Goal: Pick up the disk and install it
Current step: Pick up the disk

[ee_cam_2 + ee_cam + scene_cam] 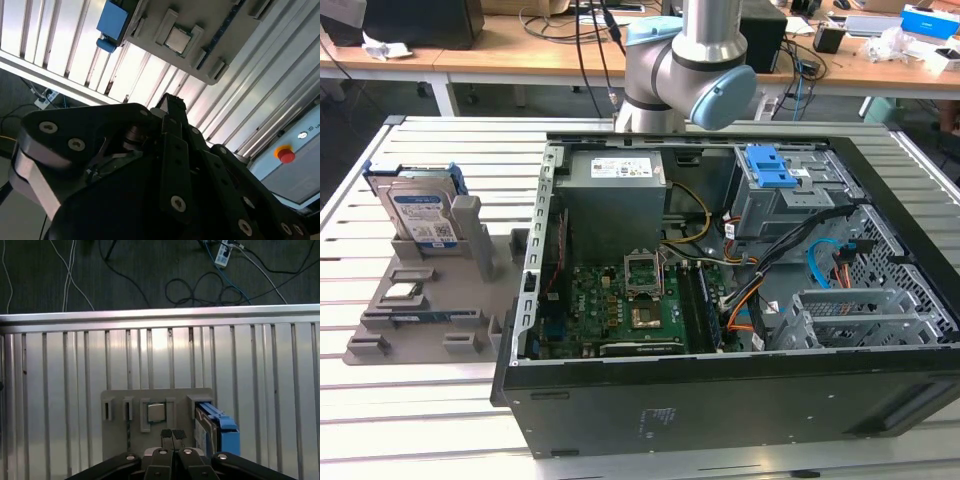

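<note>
The claw point(173, 433) has its fingers closed together and holds nothing; it hangs above the grey holder point(115, 440), close to the small square chip point(156, 412) that sits in it; the disk point(216, 426) stands upright on its edge in a slot of the same holder, beside the chip; the open computer case point(740, 300) lies next to the holder on the table point(420, 420); by this, the disk is not yet picked up and not yet installed.
</note>
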`<action>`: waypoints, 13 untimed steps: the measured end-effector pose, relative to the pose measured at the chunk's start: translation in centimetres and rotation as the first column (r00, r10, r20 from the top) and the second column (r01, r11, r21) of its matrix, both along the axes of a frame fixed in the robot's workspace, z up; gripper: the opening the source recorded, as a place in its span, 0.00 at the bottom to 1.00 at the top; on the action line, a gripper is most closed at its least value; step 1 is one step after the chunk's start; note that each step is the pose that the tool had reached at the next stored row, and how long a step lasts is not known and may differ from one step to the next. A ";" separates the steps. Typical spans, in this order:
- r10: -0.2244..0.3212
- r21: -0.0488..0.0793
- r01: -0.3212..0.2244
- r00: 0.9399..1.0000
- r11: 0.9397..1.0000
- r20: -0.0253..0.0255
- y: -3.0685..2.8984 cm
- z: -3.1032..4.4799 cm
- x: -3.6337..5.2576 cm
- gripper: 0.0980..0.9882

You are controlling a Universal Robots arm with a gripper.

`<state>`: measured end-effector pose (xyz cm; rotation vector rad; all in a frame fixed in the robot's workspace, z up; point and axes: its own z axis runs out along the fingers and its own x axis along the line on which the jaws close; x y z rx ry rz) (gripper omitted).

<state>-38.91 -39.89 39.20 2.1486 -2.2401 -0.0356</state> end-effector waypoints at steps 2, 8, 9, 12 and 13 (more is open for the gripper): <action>-0.001 0.000 0.001 1.000 1.000 0.000 0.01 0.01 0.00 0.01; -0.002 0.000 0.002 0.999 1.000 0.044 0.01 -0.02 0.00 0.01; -0.012 -0.001 0.012 0.999 1.000 0.044 0.01 -0.02 0.00 0.01; -0.064 -0.001 0.064 0.997 0.998 0.044 0.01 -0.08 0.00 0.01; -0.069 -0.001 0.069 0.997 0.998 0.044 0.00 -0.07 0.00 0.01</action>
